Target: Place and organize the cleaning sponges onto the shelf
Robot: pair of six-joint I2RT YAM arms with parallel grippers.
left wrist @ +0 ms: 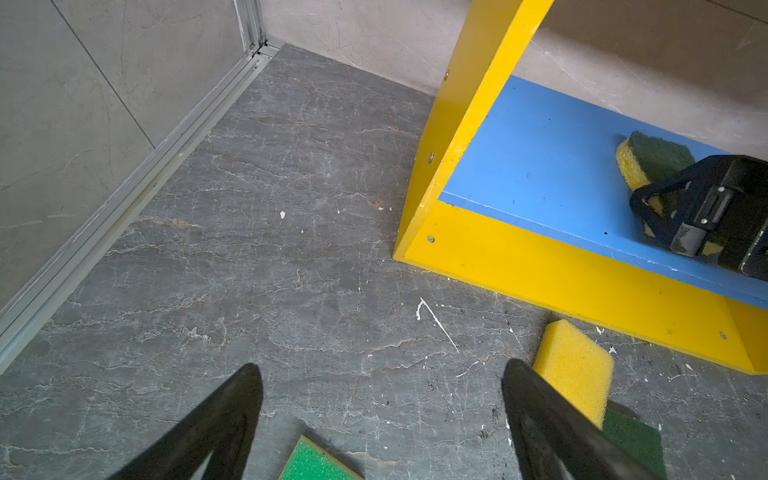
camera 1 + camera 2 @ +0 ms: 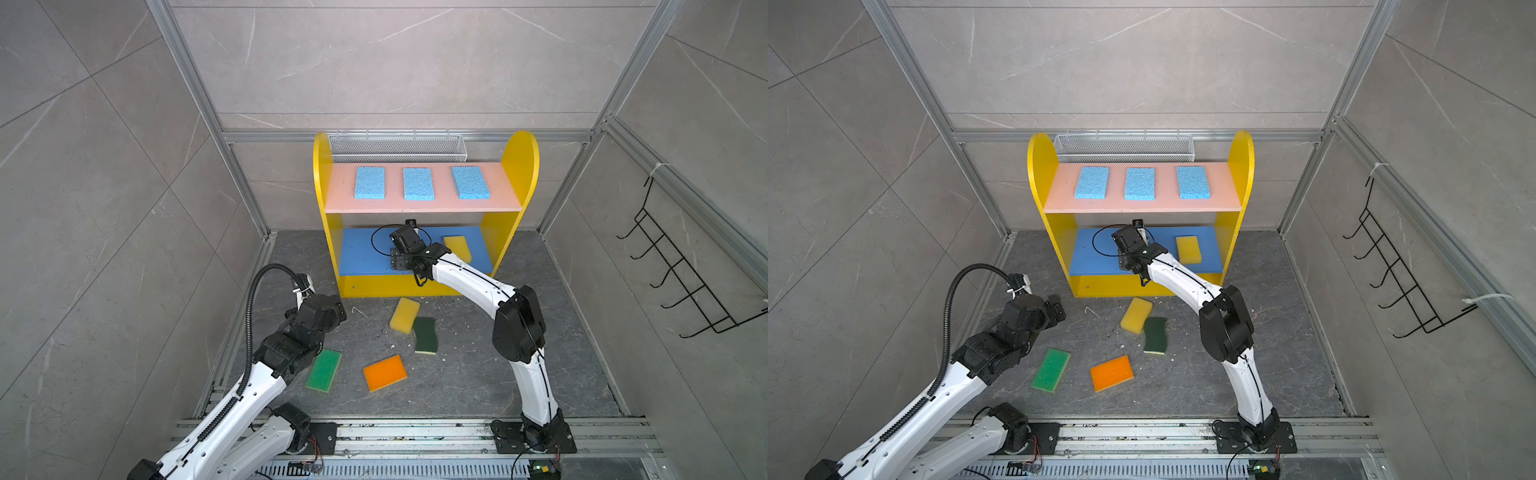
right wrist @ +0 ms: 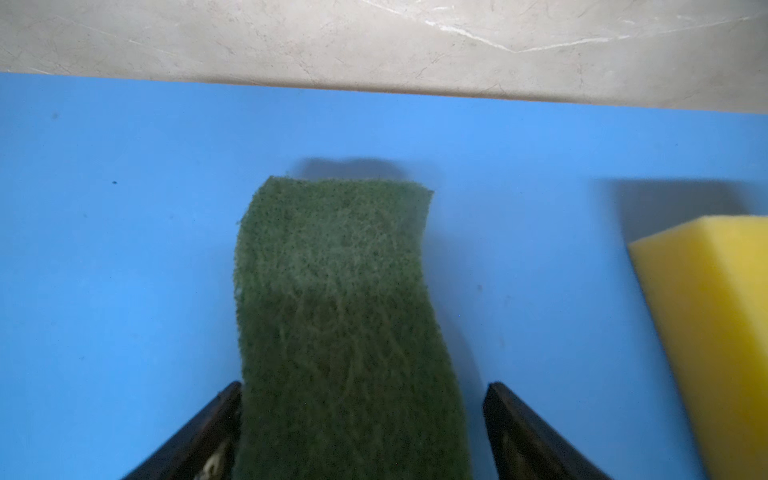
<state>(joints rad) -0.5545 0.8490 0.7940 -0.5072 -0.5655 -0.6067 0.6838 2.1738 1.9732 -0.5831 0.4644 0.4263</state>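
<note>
The dark-green wavy sponge (image 3: 336,291) is lying on the blue shelf board (image 3: 124,249), long axis running straight out between the right gripper's (image 3: 365,384) wide, unclamped jaws, while the left gripper (image 1: 383,365) is hovering wide and empty, farther off.

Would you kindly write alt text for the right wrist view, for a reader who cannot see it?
A dark-green scouring sponge lies on the blue shelf board between the open fingers of the right gripper. A yellow sponge sits apart at the frame's edge; a marbled wall stands behind.
</note>
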